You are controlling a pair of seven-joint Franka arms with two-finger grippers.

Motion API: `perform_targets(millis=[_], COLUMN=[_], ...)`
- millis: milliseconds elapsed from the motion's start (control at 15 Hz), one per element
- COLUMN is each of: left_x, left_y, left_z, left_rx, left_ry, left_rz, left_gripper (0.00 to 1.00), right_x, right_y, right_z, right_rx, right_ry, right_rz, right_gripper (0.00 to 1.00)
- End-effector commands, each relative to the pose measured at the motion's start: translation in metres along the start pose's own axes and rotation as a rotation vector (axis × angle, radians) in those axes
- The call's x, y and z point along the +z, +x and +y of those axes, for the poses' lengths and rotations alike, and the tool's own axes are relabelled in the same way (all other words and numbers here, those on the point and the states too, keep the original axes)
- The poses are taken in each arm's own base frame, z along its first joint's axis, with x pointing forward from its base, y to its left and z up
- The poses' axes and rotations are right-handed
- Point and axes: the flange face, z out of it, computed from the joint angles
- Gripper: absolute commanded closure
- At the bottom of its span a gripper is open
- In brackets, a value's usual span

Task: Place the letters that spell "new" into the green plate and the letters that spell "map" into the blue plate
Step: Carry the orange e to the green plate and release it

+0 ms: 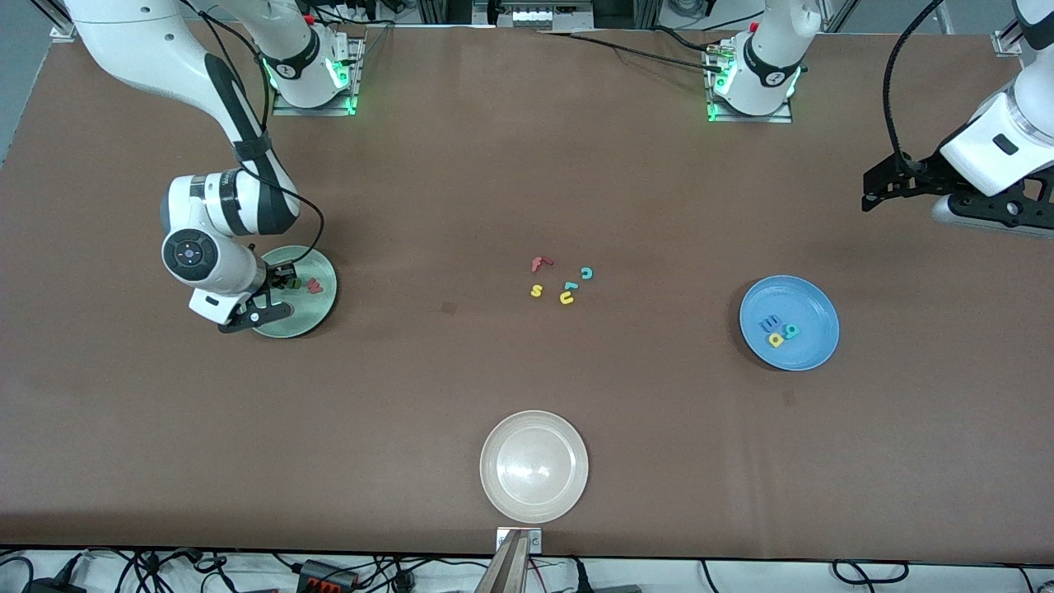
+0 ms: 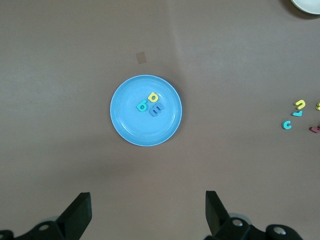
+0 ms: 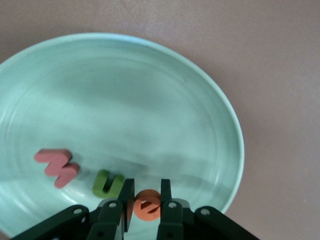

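You have a wide brown tabletop (image 1: 461,165) carrying three round plates. The pale mint-green plate (image 1: 317,317) lies toward the right arm's end; the medium-blue plate (image 1: 803,305) lies toward the left arm's end; a whitish-beige plate (image 1: 534,466) sits between them, nearer the front camera. Your right end effector (image 3: 144,200) is low over the green plate, clenched on the small orange foam e (image 3: 147,206). Just beside it, on the plate, lie the dark green foam n (image 3: 107,183) and the pinkish-red foam w (image 3: 57,166), both flat and apart from each other. Your left end effector (image 2: 145,215) waits high over the tabletop near the blue plate, fingers spread wide and holding nothing. In the blue plate, the blue foam m (image 2: 157,109), yellow foam a (image 2: 153,96) and teal foam p (image 2: 142,106) cluster together, touching or nearly so. Mid-table you'll see loose letters: a red f (image 1: 540,263), yellow s (image 1: 536,290), yellow u (image 1: 566,298) and teal c (image 1: 586,273).
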Motion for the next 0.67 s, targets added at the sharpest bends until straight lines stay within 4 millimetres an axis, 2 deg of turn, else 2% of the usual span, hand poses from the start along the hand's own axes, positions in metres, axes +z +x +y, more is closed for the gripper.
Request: perform_targets(millis=[0,67,134,200,334,601], left_x=[-0.003,-0.005,-0.006,-0.007,-0.007,-0.006], left_y=[-0.008,-0.007,-0.007,-0.007,-0.007,-0.006], left_z=[-0.006,-0.006,-0.006,-0.006,-0.006,0.0], left_rx=[-0.009,-0.009,-0.009,-0.007,0.003,0.014], left_ry=[-0.008,-0.009,-0.009,-0.008,-0.007,-0.006], left_rz=[-0.004,-0.012,-0.012,-0.01,-0.011,-0.015], left_gripper=[0.0,0.0,0.0,0.0,0.0,0.0], right_x=[0.004,0.005,0.002,-0.009,-0.048,-0.148], right_y=[0.003,0.004,0.005,0.005,0.002,-0.004], right_z=[-0.002,-0.001,0.0,0.002,0.008,0.025], right_rx=[-0.006,-0.003,0.017,0.025,0.065,0.144], right_ry=[-0.005,-0.006,-0.002,0.0,0.001,0.065], right_rz=[0.023,0.026,0.029,0.041,0.061,0.038], right_gripper=[0.83,0.71,0.15,0.0,0.0,0.0])
